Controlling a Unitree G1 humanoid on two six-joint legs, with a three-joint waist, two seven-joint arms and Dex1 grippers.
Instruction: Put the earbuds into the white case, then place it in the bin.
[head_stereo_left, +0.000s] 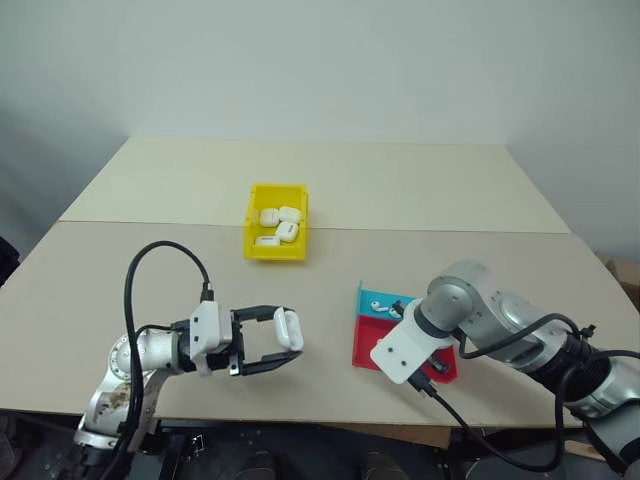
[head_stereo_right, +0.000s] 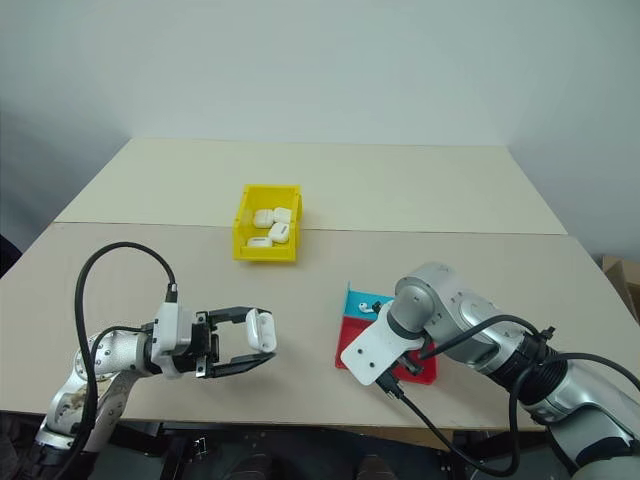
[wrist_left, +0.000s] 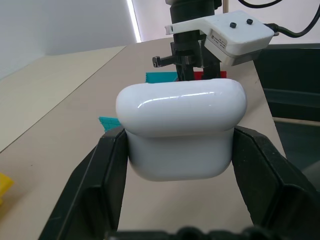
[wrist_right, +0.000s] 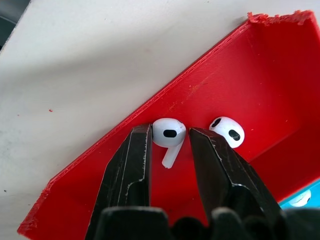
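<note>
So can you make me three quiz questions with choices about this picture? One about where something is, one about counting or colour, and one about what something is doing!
1. Where are the right hand's fingers?
A. In the red tray
B. In the yellow bin
C. On the bare table

2. How many cases lie in the bin?
A. One
B. Four
C. Nine

3. What is the left hand doing?
A. Hanging open, holding nothing
B. Gripping a white case
C. Holding an earbud

Answers:
1. A: the right hand has its fingers on either side of an earbud in the red tray.
2. B: four white cases sit together in the bin.
3. B: the left hand has a white case squeezed between its fingers, above the table.
</note>
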